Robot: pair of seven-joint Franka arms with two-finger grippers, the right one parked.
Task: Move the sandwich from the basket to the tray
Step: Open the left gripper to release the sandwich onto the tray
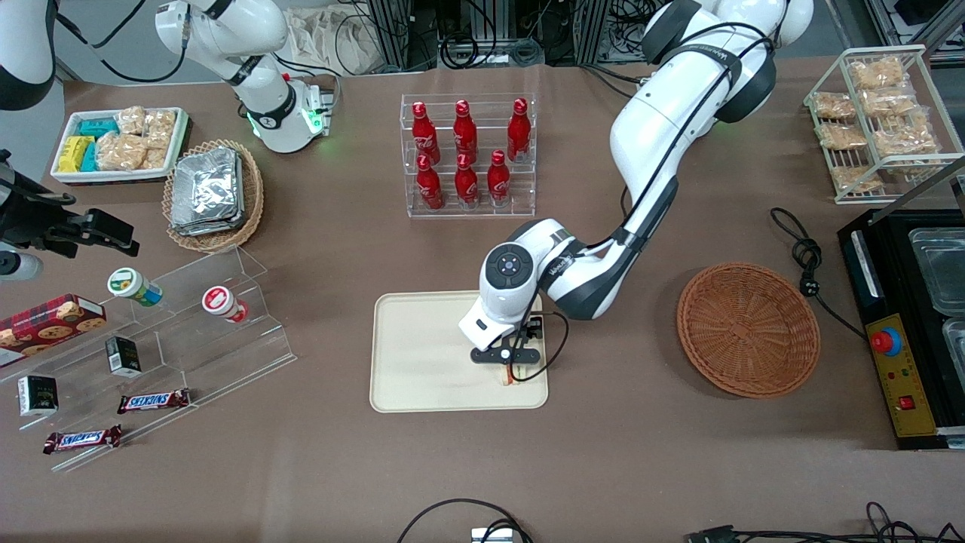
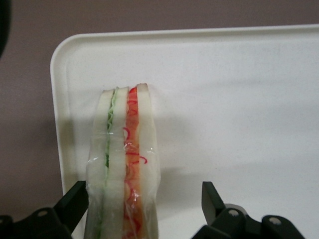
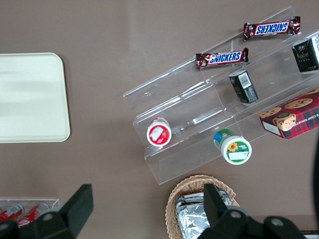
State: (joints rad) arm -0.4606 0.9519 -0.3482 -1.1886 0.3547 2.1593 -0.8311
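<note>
The sandwich (image 2: pixel 124 164), a pale bread wedge with green and red-orange filling in clear wrap, stands on its edge on the cream tray (image 2: pixel 224 99) near one corner. My left gripper (image 2: pixel 143 197) is low over it and open. One black finger (image 2: pixel 75 199) sits right against the bread, while a clear gap separates the sandwich from the second finger (image 2: pixel 210 198). From the front, the gripper (image 1: pixel 515 368) hangs over the tray (image 1: pixel 422 354) at the corner nearest the camera, with a bit of sandwich (image 1: pixel 510 378) showing under it. The reddish-brown basket (image 1: pixel 748 329) sits empty toward the working arm's end.
A clear rack of red bottles (image 1: pixel 467 154) stands farther from the camera than the tray. An acrylic step stand (image 1: pixel 188 332) with snacks, a tan basket of foil packets (image 1: pixel 213 192) and a white bin (image 1: pixel 117 143) lie toward the parked arm's end. A black box (image 1: pixel 905 332) and a cable (image 1: pixel 807 260) lie beside the basket.
</note>
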